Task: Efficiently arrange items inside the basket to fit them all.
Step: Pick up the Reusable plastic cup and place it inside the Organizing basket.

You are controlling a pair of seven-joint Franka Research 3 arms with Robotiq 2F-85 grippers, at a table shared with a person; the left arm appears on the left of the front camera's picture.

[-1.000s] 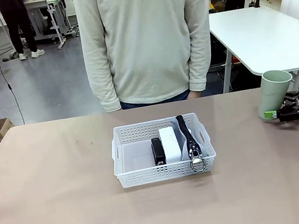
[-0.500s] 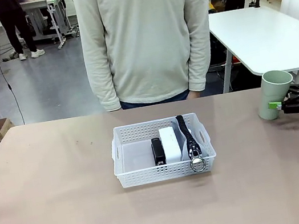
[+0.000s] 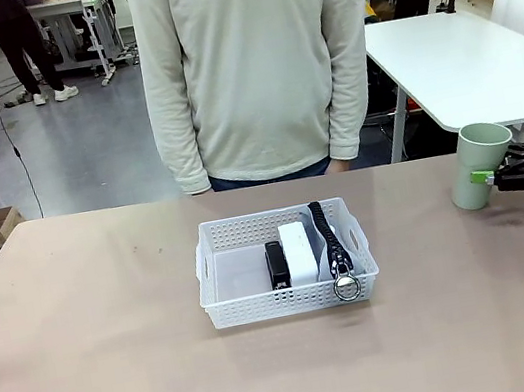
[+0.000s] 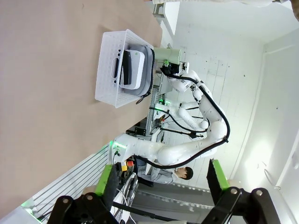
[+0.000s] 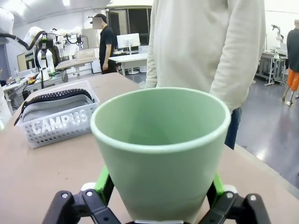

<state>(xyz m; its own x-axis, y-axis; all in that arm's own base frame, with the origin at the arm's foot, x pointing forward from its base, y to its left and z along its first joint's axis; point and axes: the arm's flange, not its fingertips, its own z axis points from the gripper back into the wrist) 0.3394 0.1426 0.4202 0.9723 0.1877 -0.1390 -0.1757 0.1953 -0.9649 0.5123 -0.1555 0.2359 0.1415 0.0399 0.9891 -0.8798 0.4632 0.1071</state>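
The white basket (image 3: 219, 283) stands mid-table and holds a black stapler (image 3: 276, 263), a white rounded block (image 3: 297, 251) and a grey zip pouch (image 3: 333, 244) on edge along its right side. The pale green cup (image 3: 480, 165) stands upright on the table at the far right, outside the basket. My right gripper (image 3: 486, 179) is open at the cup's lower half. In the right wrist view the cup (image 5: 161, 144) sits between the green pads (image 5: 103, 179) of my right gripper (image 5: 159, 181). My left gripper (image 4: 162, 169) is open and empty, far from the basket (image 4: 106, 70).
A person in a cream sweater (image 3: 259, 64) stands at the table's far edge, right behind the basket, arms hanging down. A white table (image 3: 461, 59) stands beyond the right side. Bare brown tabletop (image 3: 92, 327) lies left of and in front of the basket.
My right gripper has risen from the tabletop and now sits level with the cup's lower half, with the cup between its fingers. The cup and the basket have not moved.
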